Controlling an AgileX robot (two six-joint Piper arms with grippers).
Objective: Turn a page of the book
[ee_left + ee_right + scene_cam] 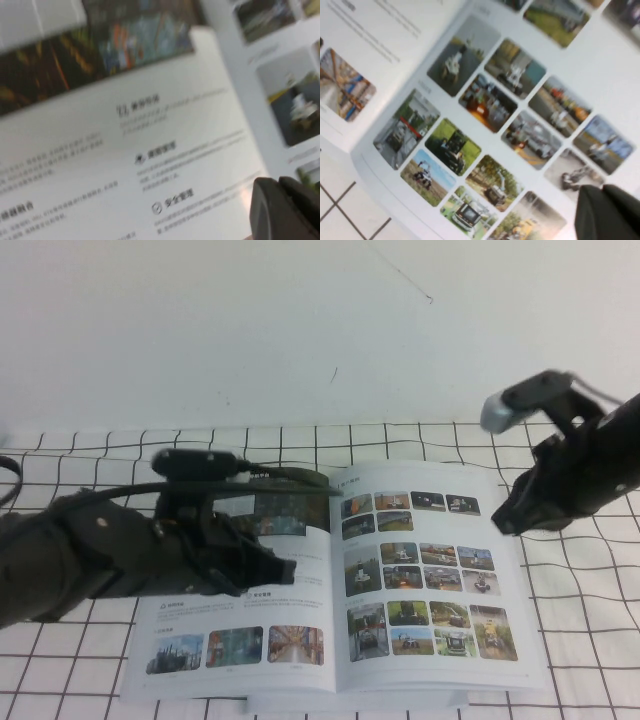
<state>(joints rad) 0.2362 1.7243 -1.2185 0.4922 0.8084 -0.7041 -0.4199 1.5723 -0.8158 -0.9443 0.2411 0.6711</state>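
Note:
The book lies open on the gridded table. The page lies flat as its left-hand leaf, with a dark banner at the top and small photos along the bottom; up close it shows small grey text. My left gripper moves fast above this leaf near the spine, its fingers pressed together and shut with nothing between them. The right-hand leaf carries a full grid of colour photos. My right gripper hovers at that leaf's outer edge, shut and empty, its tip just past the photos.
A white tablecloth with a black grid covers the table around the book. A plain white wall rises behind it. My left arm covers the upper part of the left leaf.

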